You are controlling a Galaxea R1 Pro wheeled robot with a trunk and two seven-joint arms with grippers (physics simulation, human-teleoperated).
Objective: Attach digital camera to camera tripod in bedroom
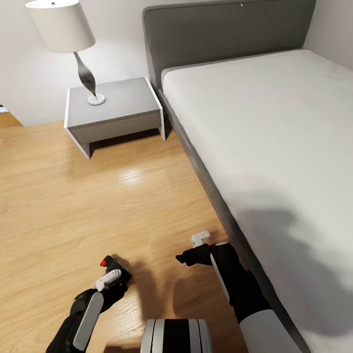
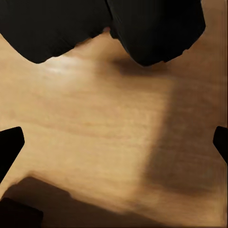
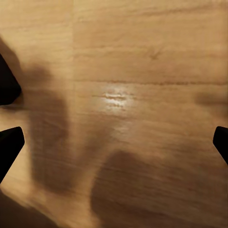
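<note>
camera: the digital camera (image 1: 113, 268) sits in the lower left of the head view. You can see a black boxy lump with a red spot at its top corner, right at the end of your left arm.

left gripper: the left gripper (image 1: 112, 277) looks open beside the digital camera, with one pale piece of its housing near the black body. In the left wrist view, big black shapes crowd one edge, and I'd guess that's the camera.

right gripper: the right gripper (image 1: 192, 249) is lower centre, just beside the bed (image 1: 274, 147). It's holding nothing, but I honestly can't tell if it's spread or closed from here.

which arm: your left is empty but close to the camera, so the right is the spare.

tripod: can't see it, so which way it lies from the camera is an open question. You'll probably need to turn.

room: nightstand (image 1: 113, 112) and lamp (image 1: 66, 39) are upper left, with wood floor (image 1: 73, 206) in between.

hard to make out: the camera's lens side and underside are hidden by the gripper. Both wrist views are mostly floor and shadow.
</note>
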